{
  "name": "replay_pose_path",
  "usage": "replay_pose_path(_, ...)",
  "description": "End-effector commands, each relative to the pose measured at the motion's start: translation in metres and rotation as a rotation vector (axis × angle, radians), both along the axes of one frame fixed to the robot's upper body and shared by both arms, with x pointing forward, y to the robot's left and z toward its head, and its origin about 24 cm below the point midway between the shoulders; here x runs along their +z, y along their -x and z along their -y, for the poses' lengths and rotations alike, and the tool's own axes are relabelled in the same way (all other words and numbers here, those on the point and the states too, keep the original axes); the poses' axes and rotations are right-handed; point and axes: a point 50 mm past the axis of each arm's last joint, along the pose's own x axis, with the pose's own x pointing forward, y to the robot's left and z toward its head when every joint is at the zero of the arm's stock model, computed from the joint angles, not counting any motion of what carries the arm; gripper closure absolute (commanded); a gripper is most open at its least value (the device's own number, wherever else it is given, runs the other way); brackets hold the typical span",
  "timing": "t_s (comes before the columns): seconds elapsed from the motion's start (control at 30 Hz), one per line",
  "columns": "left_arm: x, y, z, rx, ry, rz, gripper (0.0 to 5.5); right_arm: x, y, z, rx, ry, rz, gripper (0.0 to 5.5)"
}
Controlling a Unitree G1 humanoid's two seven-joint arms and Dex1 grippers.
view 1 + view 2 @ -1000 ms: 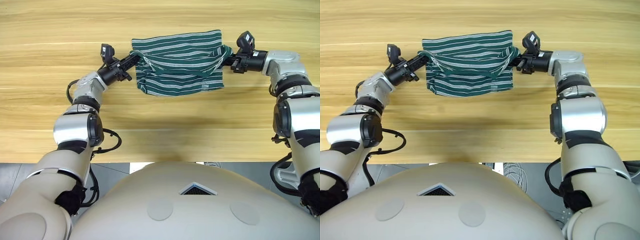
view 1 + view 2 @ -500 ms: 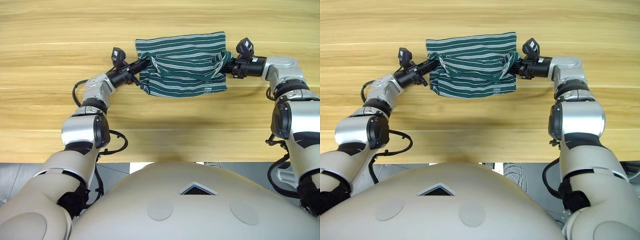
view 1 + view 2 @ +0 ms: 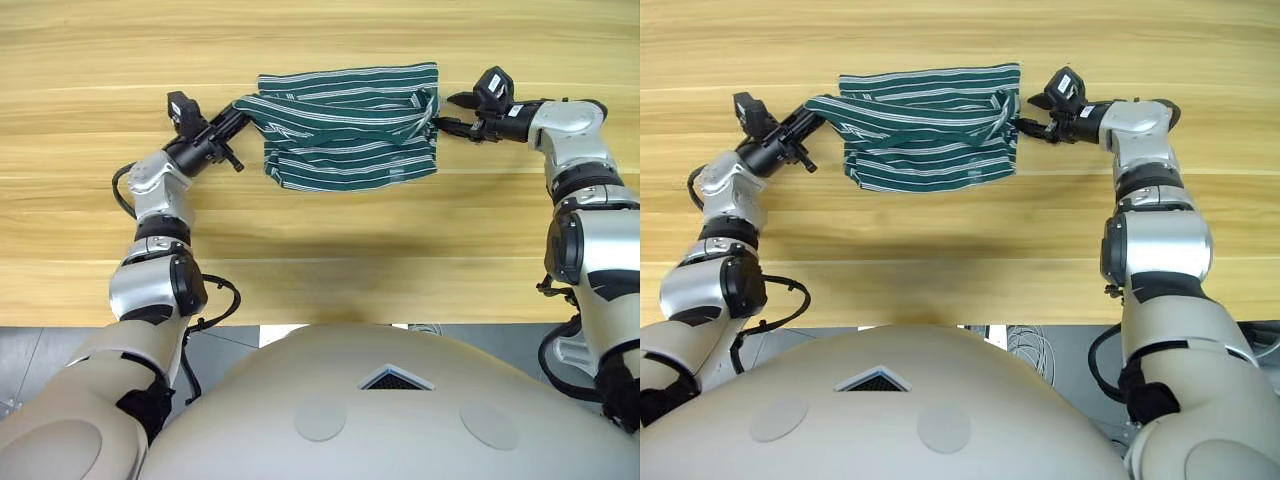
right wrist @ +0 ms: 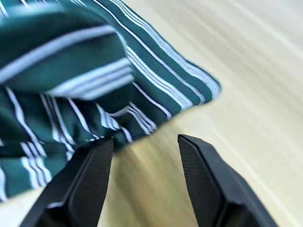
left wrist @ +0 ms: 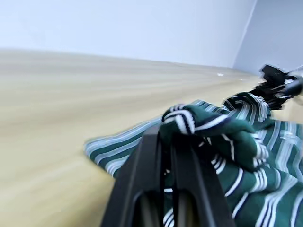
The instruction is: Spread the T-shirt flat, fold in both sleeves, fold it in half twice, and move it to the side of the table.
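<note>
The green T-shirt (image 3: 345,125) with white stripes lies folded into a rectangle at the far middle of the wooden table (image 3: 320,230). At the shirt's left edge my left gripper (image 3: 243,106) is shut on a bunched corner of the fabric (image 5: 189,120), which is drawn out into a point toward it. My right gripper (image 3: 445,111) stands open just off the shirt's right edge, and its fingers (image 4: 90,184) hold nothing. The shirt's striped hem (image 4: 156,90) lies on the wood just ahead of them.
Bare wood stretches around the shirt on every side, with a wide strip between it and the table's near edge (image 3: 300,322). My right gripper also shows small beyond the cloth (image 5: 279,85) in the left wrist view.
My right gripper has opened, let go of the shirt's right edge and drawn back a little. My left gripper has pulled its corner to the left, and the shirt has shifted left with it.
</note>
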Motion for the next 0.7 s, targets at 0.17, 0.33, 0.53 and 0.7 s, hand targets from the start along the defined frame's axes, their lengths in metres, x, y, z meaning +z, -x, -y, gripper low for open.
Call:
replay_pose_path(0.17,-0.008,0.017,0.038,-0.075,-0.074,0.030,5.50,0.003,-0.011,-0.040,0.062,-0.028,0.082,2.98)
replay_pose_path(0.33,-0.021,0.022,0.050,-0.133,-0.082,-0.042,5.50,0.004,-0.009,-0.045,0.103,-0.058,0.085,2.98)
replay_pose_path(0.53,-0.021,0.010,0.031,-0.029,-0.119,-0.091,4.79,0.006,-0.005,-0.039,0.139,-0.072,0.093,2.94)
replay_pose_path(0.7,0.001,-0.003,0.008,0.083,-0.088,-0.005,4.03,0.006,0.000,-0.038,0.182,-0.073,0.108,2.94)
